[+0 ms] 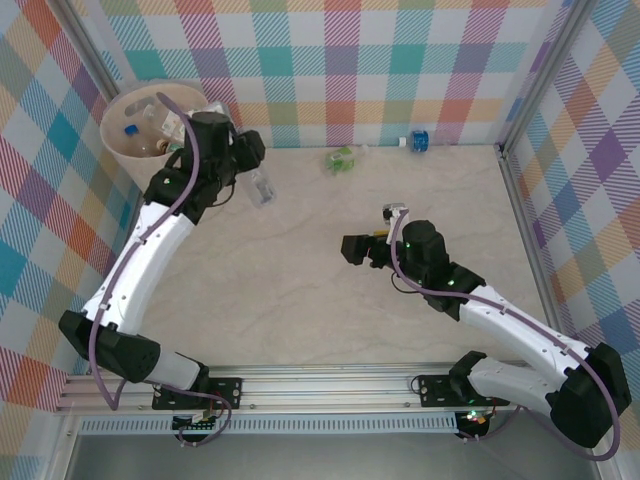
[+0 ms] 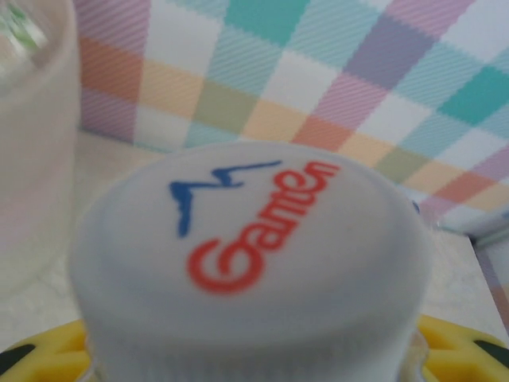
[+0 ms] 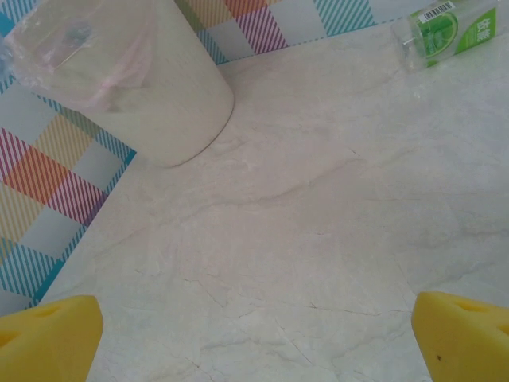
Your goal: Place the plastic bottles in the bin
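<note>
The left gripper (image 1: 254, 170) pinched a clear plastic bottle with a white printed cap (image 2: 254, 255), cap toward the wrist, just right of the tall round beige-pink bin (image 1: 112, 130). The right gripper (image 3: 254, 342) stood with jaws spread, and a green-labelled bottle (image 3: 445, 32) lay far beyond it.

Bin (image 1: 118, 148) beige-pink; bottle (image 2: 254, 263) — cap white, red lettering.

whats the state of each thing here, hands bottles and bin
left hand: shut on clear bottle
right hand: open, empty
clear bottle: capped, held near the bin
green bottle: lying loose on the table
blue bottle: lying on the table
bin: upright, some bottles inside
</note>
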Motion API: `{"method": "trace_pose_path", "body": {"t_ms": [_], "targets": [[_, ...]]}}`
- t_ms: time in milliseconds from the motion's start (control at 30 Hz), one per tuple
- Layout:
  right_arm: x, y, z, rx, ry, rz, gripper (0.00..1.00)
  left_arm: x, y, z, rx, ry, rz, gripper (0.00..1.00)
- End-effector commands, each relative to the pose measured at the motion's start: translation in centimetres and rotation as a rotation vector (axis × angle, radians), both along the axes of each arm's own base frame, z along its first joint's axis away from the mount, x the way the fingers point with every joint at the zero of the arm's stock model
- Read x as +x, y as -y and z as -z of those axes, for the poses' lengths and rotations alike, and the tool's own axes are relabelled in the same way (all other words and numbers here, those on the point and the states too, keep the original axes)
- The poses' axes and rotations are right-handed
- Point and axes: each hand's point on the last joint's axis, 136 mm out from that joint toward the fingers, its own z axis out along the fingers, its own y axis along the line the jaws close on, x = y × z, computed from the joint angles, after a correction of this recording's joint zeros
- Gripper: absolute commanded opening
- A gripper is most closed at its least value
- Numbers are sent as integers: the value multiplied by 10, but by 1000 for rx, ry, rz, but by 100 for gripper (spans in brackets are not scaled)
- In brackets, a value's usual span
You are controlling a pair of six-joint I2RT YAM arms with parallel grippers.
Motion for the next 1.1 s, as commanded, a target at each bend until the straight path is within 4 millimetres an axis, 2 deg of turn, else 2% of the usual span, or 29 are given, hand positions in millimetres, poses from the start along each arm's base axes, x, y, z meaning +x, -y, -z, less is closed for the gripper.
{"method": "trace_pose_path", "body": {"t_ms": [0, 167, 267, 400, 500, 700, 800, 933, 1067], "targets": [[2, -1, -18, 37, 50, 9, 100, -4, -41, -47, 81, 130, -133, 48], [3, 4, -16, 30, 47, 32, 100, -5, -81, -94, 149, 240, -249, 48], [4, 6, -13, 27, 42, 46, 100, -3, -106, -115, 237, 284, -347, 48], [6, 5, -11, 27, 38, 46, 100, 6, -137, -133, 327, 308, -447, 49], [7, 4, -10, 23, 32, 46, 100, 18, -164, -135, 340, 293, -504, 49], [4, -4, -9, 31, 21, 2, 100, 42, -212, -116, 231, 263, -561, 50], [2, -7, -7, 24, 4, -16, 100, 53, -238, -100, 195, 233, -613, 50], [1, -9, -5, 15, -5, -30, 100, 70, -263, -61, 50, 140, -621, 50], [1, -11, -6, 16, -7, -40, 100, 83, -274, -20, -35, 36, -633, 49]]}}
